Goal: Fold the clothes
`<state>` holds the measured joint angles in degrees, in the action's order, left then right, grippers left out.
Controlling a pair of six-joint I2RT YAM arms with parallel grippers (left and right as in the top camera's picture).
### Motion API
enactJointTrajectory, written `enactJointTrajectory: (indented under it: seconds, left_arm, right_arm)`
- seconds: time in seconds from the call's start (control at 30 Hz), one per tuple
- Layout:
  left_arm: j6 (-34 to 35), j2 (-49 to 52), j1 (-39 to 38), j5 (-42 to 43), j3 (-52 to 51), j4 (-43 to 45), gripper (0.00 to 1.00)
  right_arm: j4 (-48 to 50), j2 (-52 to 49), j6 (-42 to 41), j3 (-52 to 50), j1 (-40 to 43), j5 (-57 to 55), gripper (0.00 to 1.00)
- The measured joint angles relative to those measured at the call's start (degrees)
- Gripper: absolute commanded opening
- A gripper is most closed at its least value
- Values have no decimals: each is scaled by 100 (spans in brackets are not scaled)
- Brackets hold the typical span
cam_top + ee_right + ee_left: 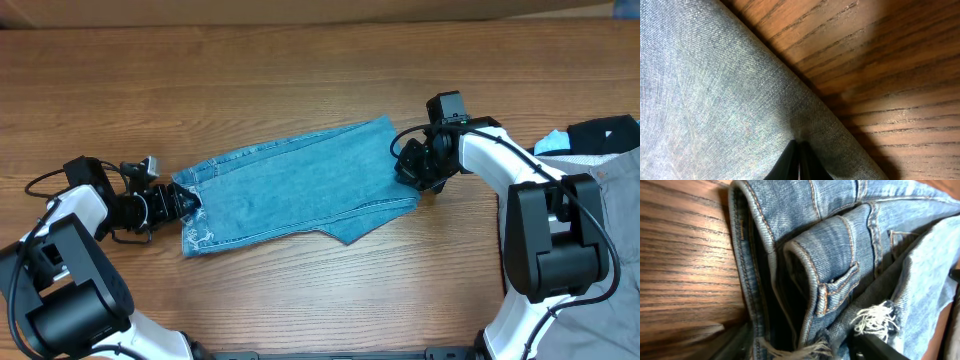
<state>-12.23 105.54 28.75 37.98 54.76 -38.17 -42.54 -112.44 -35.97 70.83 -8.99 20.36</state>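
Note:
The light-blue denim jeans [300,185] lie folded in a long strip across the middle of the wooden table. My left gripper [185,203] is at their left end. In the left wrist view its fingers [805,347] sit either side of the stacked waistband and frayed whitish hems [840,245], closing on the layers. My right gripper [412,165] is at the jeans' right end. In the right wrist view its fingertips [799,150] are pressed together on the plain denim [715,90] near the folded edge, with a small pucker at the tips.
A pile of other garments [600,150], dark, light blue and grey, lies at the right edge of the table beside the right arm. Bare wood [300,80] lies behind and in front of the jeans. A cable [45,182] loops by the left arm.

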Motion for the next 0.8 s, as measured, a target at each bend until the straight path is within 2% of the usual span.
enactJointTrajectory:
  seconds: [0.17, 0.37, 0.53, 0.73, 0.8]
  left_arm:
    - [2, 13, -9, 4, 15, -380, 63]
    - [149, 13, -15, -9, 15, -398, 63]
    - [262, 28, -15, -92, 24, -404, 52]
    - [625, 37, -15, -295, 96, -693, 62]
    - [649, 33, -15, -297, 107, -743, 62]
  right_arm:
    - [4, 0, -2, 0, 0, -26, 5]
    - [13, 0, 26, 0, 0, -24, 5]
    - [-9, 15, 190, 0, 0, -22, 5]
    - [-13, 278, 251, 0, 0, -22, 5]
    - [2, 369, 269, 0, 0, -22, 5]
